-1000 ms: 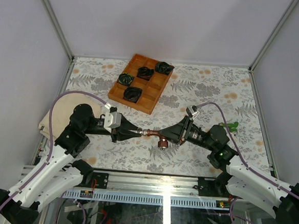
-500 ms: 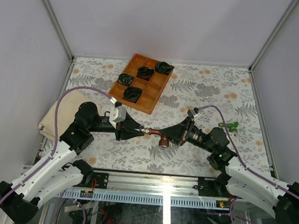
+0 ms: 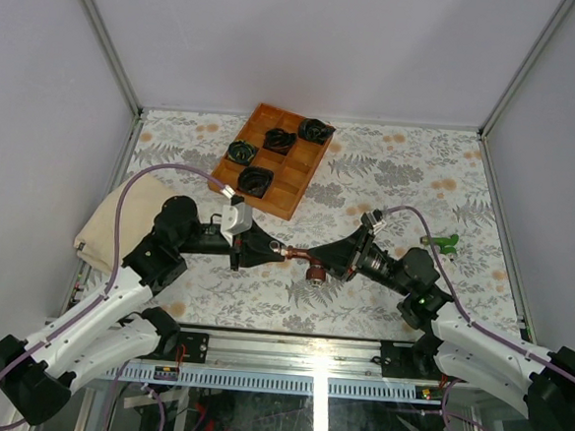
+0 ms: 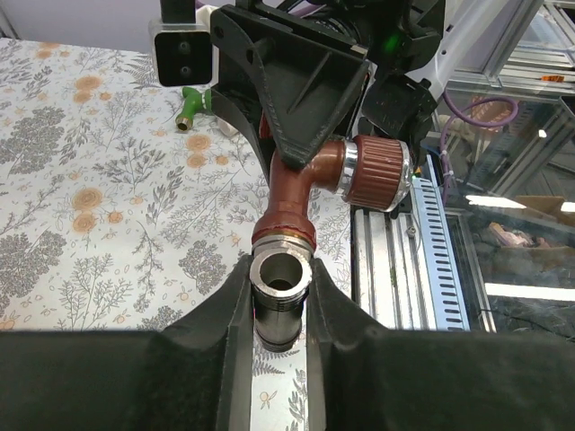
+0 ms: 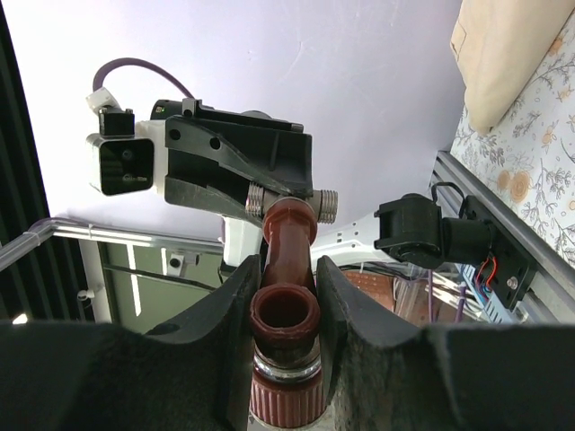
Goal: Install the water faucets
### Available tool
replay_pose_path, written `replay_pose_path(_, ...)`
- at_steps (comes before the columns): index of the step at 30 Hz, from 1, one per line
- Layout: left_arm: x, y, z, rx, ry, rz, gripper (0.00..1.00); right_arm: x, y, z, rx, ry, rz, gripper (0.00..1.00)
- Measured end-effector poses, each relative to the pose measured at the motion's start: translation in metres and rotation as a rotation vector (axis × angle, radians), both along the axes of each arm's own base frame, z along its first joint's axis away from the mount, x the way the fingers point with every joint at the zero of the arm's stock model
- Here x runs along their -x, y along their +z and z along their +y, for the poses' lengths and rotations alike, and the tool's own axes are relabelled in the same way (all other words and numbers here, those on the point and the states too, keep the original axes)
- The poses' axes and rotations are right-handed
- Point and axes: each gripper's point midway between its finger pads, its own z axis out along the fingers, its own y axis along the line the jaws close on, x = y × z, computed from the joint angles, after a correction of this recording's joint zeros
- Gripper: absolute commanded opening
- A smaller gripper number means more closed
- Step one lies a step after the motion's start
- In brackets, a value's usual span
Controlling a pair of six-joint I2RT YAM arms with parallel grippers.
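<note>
Held part: dark red-brown tap-shaped faucet with a silvery threaded end [image 3: 302, 260], up in the air over the floral worktop [image 3: 409, 175], bridged between both tools. Left tool [image 3: 277, 253] is clamped tight on the silvery threaded end. Right tool [image 3: 328, 261] is clamped tight on the red-brown body, just beside the ribbed knob [image 3: 313, 275], which juts off the right tool's tip toward the arm bases.

Long axis runs straight from one tool tip to the other, tools nose to nose, so neither arm is nearer: each owns one end. My read: next move is the right tool opening and letting go, leaving the faucet in the left tool.

Bright green tap-shaped faucet [image 3: 443, 242] lies on the worktop, well behind and outboard of the right tool, beside the right arm. Right arm is the closer one for it. Untouched.
</note>
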Motion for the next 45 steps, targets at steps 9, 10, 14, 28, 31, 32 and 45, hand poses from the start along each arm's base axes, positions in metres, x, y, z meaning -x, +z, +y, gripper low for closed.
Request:
replay_pose_path(9, -0.007, 0.002, -0.001, 0.008, 0.067, 0.059, 0.00, -0.001, 0.000, -0.004, 0.023, -0.041, -0.071, 0.76)
replay_pose_path(10, -0.007, 0.001, -0.002, 0.007, 0.067, 0.078, 0.00, -0.003, -0.001, -0.006, 0.050, -0.065, -0.108, 0.76)
replay_pose_path(14, -0.007, -0.003, -0.004, 0.002, 0.069, 0.165, 0.00, -0.018, 0.002, -0.023, 0.204, -0.223, -0.323, 0.79)
replay_pose_path(28, -0.009, 0.019, 0.010, 0.059, 0.075, 0.416, 0.00, -0.010, 0.017, -0.064, 0.652, -0.361, -1.594, 0.94)
replay_pose_path(31, -0.006, 0.023, 0.008, 0.055, 0.046, 0.456, 0.00, -0.006, 0.004, -0.055, 0.698, -0.243, -1.752, 0.88)
replay_pose_path(32, -0.005, 0.022, 0.007, 0.051, 0.037, 0.473, 0.00, -0.006, 0.000, -0.050, 0.709, -0.190, -1.782, 0.86)
replay_pose_path(45, -0.011, 0.002, 0.005, -0.009, 0.026, 0.570, 0.00, -0.008, -0.015, 0.011, 0.454, 0.001, -1.669, 0.18)
